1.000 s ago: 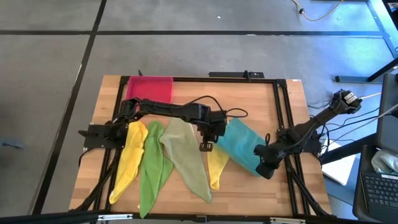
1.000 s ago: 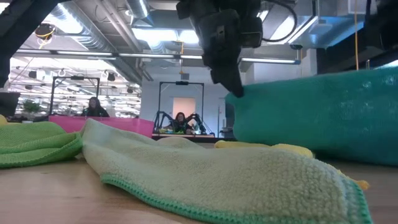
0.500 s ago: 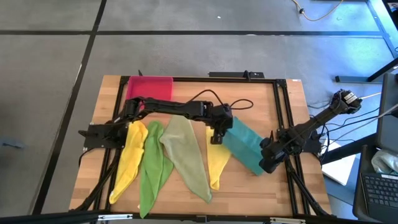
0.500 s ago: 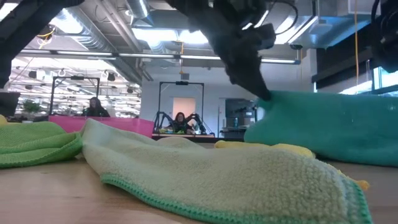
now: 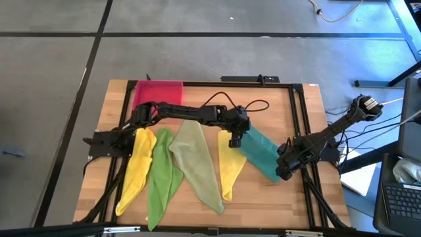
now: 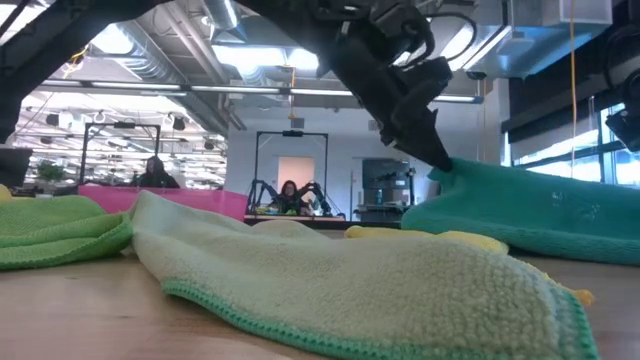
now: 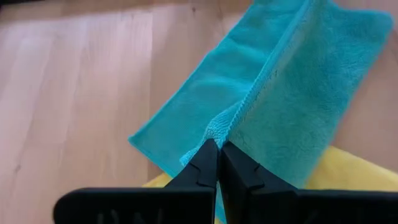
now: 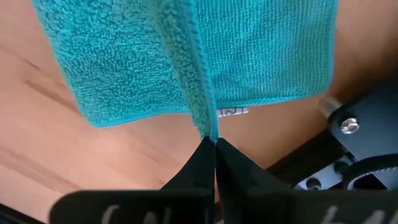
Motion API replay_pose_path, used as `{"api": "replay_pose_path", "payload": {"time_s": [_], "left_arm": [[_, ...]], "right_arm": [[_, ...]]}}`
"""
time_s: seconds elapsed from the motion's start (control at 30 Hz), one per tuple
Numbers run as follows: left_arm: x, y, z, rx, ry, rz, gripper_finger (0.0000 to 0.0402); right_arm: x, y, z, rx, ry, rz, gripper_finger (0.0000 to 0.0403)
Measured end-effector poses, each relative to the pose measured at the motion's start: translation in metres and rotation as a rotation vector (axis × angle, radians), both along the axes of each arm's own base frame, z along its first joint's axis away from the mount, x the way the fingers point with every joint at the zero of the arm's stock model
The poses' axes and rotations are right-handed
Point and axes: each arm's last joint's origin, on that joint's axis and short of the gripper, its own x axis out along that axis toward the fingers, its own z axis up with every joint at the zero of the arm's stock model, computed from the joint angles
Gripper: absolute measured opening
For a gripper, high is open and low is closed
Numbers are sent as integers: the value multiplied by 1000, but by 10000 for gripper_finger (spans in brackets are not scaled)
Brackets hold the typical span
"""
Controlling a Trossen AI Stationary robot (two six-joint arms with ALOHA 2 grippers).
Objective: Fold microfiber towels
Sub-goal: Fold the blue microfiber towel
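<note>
The teal towel [image 5: 260, 153] lies as a narrow slanted band at the table's middle right. My left gripper [image 5: 235, 141] is shut on its far-left end and my right gripper [image 5: 281, 172] on its near-right end. Two yellow towels [image 5: 136, 168] [image 5: 230, 170], a bright green towel [image 5: 161, 176] and a pale olive-green towel [image 5: 197, 164] lie flat in long strips on the table's left and middle. The low view shows my left gripper [image 6: 440, 158] slanting down onto the teal towel [image 6: 530, 205]. My left gripper pinches the teal towel's hemmed edge [image 7: 219, 127] between its two shut fingers, at the end nearest the table's middle. The fingers slant down from the table's left. That end is raised into a small peak [image 6: 452, 172]; the cloth beyond slopes down onto the table. My right gripper pinches a ridge of the teal towel [image 8: 206, 124] at its near-right end, beside the small white label [image 8: 233, 112]. The fingers point steeply down, in line with the ridge. One layer or several, I cannot tell. The cloth spreads on the wood to both sides of the ridge.
A pink-red tray [image 5: 158, 94] stands at the far left corner. A black frame rail [image 5: 304, 131] runs along the table's right side, close to my right gripper. A second yellow towel lies partly under the teal one. People sit in the room behind.
My left gripper has moved toward the table's right and far edges and stayed at about the same height. My right gripper has tipped steeply down and sunk. The teal towel, first a broad raised sheet, has dropped and narrowed into a band lying low on the table.
</note>
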Motion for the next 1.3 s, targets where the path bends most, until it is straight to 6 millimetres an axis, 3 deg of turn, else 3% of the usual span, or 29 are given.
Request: {"api": "replay_pose_path", "payload": {"time_s": [0.33,1.3], "left_arm": [[4,-1,-13,19,14,-21,0],[9,3,-9,124,-46,6,0]], "right_arm": [[1,-1,0,-1,0,-11,5],[2,-1,3,-27,0,-72,5]]}}
